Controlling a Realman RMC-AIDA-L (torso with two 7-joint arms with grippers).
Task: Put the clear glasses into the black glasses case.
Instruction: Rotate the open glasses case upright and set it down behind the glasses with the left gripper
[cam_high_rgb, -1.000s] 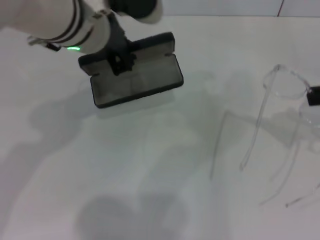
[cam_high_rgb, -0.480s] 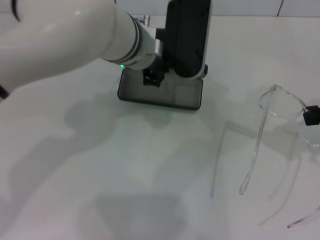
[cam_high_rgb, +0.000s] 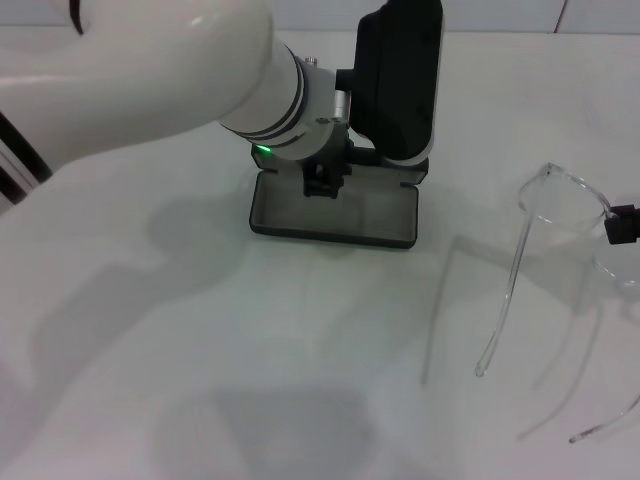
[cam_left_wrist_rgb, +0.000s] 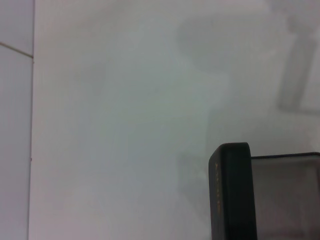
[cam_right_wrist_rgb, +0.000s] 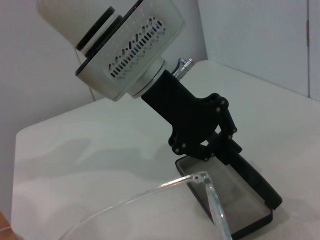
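Our left hand (cam_high_rgb: 322, 180) clamped on black glasses case (cam_high_rgb: 335, 212) at lid hinge line; lid upright, tray open, grey lining up, long axis across surface (cam_high_rgb: 200, 380). Our right hand (cam_high_rgb: 622, 224) at right edge, pinching clear glasses (cam_high_rgb: 560, 195) held aloft, temples trailing toward us. Case lay leftward from right hand; bare surface between gave open room. We judged glasses should travel left, frame parallel to tray.
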